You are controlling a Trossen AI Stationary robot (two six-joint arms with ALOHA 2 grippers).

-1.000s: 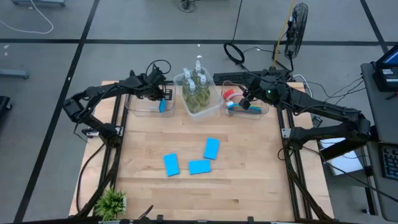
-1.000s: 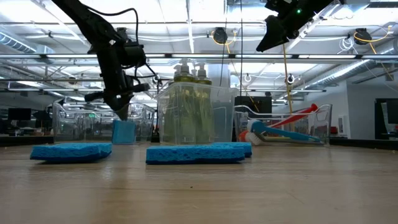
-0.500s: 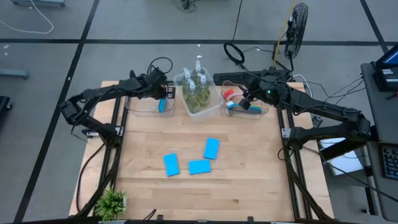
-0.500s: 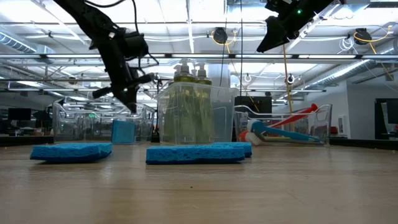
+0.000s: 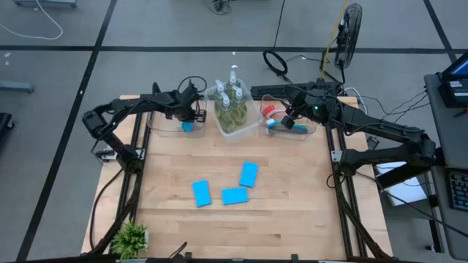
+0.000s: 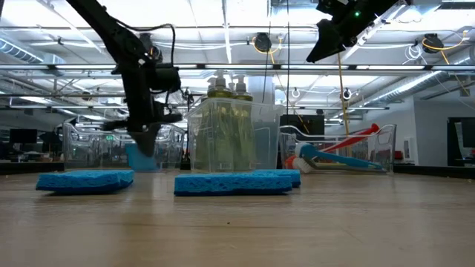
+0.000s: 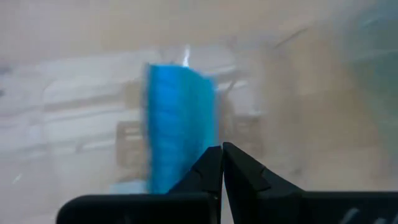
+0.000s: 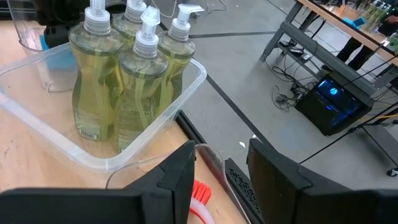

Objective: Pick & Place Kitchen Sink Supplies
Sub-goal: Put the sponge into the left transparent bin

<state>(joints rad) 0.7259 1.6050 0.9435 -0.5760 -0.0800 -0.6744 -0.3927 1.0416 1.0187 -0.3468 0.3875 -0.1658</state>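
My left gripper [image 5: 191,115] [image 6: 146,147] is shut and points down into the left clear tub [image 5: 164,126]. Its tips [image 7: 222,150] are at a light-blue sponge [image 5: 187,127] [image 6: 135,154] [image 7: 177,124] that leans slanted inside the tub. Three more sponges [image 5: 201,193] [image 5: 234,196] [image 5: 248,174] lie flat on the table. Several pump bottles [image 5: 231,106] [image 8: 127,81] stand in the middle tub. Red and blue brushes [image 5: 281,121] [image 6: 338,152] lie in the right tub. My right gripper [image 5: 289,117] [image 8: 221,163] hangs open above that tub. My left gripper's shut fingertips come from above, pointing down, at the upper part of the sponge [image 6: 141,148] in the left tub. Whether they touch it I cannot tell. The sponge rests on the tub's floor, tilted.
A small potted plant [image 5: 131,237] stands at the table's near left corner. The three tubs line the far edge, the middle tub [image 6: 234,141] tallest. Bare wood lies around the three loose sponges. Cables and a fan sit on the floor beyond the far edge.
My left gripper swung up and toward the table's right, then came back down into the left tub, staying shut. The sponge there, upright before, now leans and sits slightly farther toward the table's left. My right arm kept still.
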